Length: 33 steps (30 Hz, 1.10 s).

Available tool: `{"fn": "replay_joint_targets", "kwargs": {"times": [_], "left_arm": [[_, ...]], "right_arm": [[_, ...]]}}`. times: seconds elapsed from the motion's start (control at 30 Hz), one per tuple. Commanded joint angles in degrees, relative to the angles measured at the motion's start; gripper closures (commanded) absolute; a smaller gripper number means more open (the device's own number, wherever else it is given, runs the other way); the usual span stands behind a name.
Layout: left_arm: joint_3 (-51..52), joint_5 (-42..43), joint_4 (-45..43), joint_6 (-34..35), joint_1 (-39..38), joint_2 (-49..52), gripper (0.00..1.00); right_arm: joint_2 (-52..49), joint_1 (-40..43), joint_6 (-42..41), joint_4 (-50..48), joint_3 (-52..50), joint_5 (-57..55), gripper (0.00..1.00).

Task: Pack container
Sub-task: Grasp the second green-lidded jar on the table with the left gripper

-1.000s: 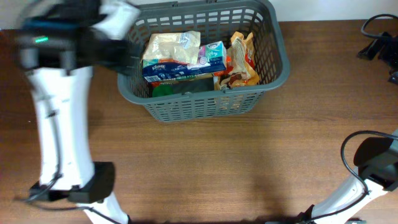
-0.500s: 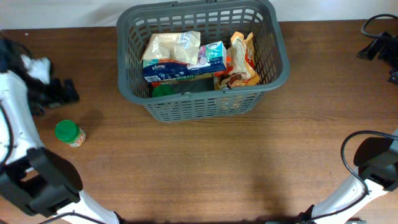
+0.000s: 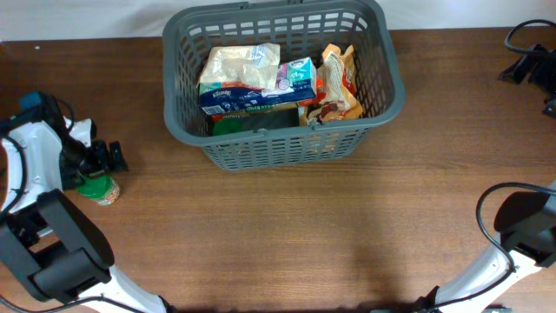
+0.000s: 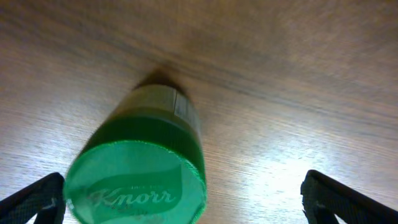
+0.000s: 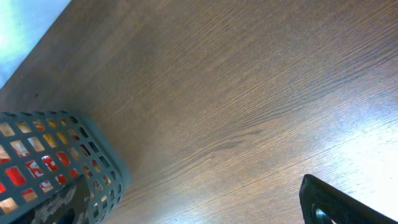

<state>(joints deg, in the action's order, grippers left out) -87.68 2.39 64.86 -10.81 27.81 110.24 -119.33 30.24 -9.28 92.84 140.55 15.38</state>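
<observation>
The container (image 3: 393, 103), a dark grey slotted basket, stands at the back centre. It holds a beige bag (image 3: 239, 63), a tissue pack (image 3: 261, 91) and an orange snack bag (image 3: 339, 83). A green-lidded Knorr jar (image 3: 98, 188) stands on the table at the far left. My left gripper (image 3: 94, 165) is open and low at the jar. In the left wrist view the jar (image 4: 140, 171) sits between the fingers (image 4: 186, 202), close to the left one. My right gripper (image 5: 199, 214) is open and empty, right of the basket corner (image 5: 93, 162).
The basket also holds a green item (image 3: 228, 127) low on its near side. My right gripper and its cable hang at the back right edge. The right arm's base (image 3: 521, 230) stands at the front right. The table is brown wood.
My left arm swung from beside the basket's left rim out to the far left and came down at the green-lidded jar, which it had hidden. The right arm has not moved.
</observation>
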Motion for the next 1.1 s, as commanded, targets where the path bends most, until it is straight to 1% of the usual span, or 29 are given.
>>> {"fn": "replay_joint_targets", "kwargs": {"times": [0.0, 0.1, 0.2, 0.43, 0.67, 0.77, 0.83, 1.07], "left_arm": [[3.2, -0.7, -1.6, 0.9, 0.5, -0.5, 0.01], [4.9, -1.4, -3.3, 0.9, 0.5, -0.5, 0.01], [6.2, -4.2, -5.3, 1.8, 0.9, -0.5, 0.01], [8.2, -4.1, -7.6, 2.4, 2.8, -0.4, 0.0], [10.1, -3.4, -11.8, 2.4, 3.1, 0.0, 0.02], [10.1, -3.2, -12.0, 2.4, 3.1, 0.8, 0.04], [10.1, -3.1, -12.0, 2.4, 3.1, 1.8, 0.06], [10.1, -2.2, -12.0, 2.4, 3.1, 5.9, 0.08]], "right_arm": [[0.7, 0.2, -0.5, 0.0, -0.1, 0.5, 0.01], [0.7, 0.2, -0.5, 0.0, -0.1, 0.5, 0.01], [0.7, 0.2, -0.5, 0.0, -0.1, 0.5, 0.01], [0.7, 0.2, -0.5, 0.0, -0.1, 0.5, 0.01], [0.7, 0.2, -0.5, 0.0, -0.1, 0.5, 0.01], [0.7, 0.2, -0.5, 0.0, -0.1, 0.5, 0.01], [0.7, 0.2, -0.5, 0.0, -0.1, 0.5, 0.01], [0.7, 0.2, -0.5, 0.0, -0.1, 0.5, 0.01]]}}
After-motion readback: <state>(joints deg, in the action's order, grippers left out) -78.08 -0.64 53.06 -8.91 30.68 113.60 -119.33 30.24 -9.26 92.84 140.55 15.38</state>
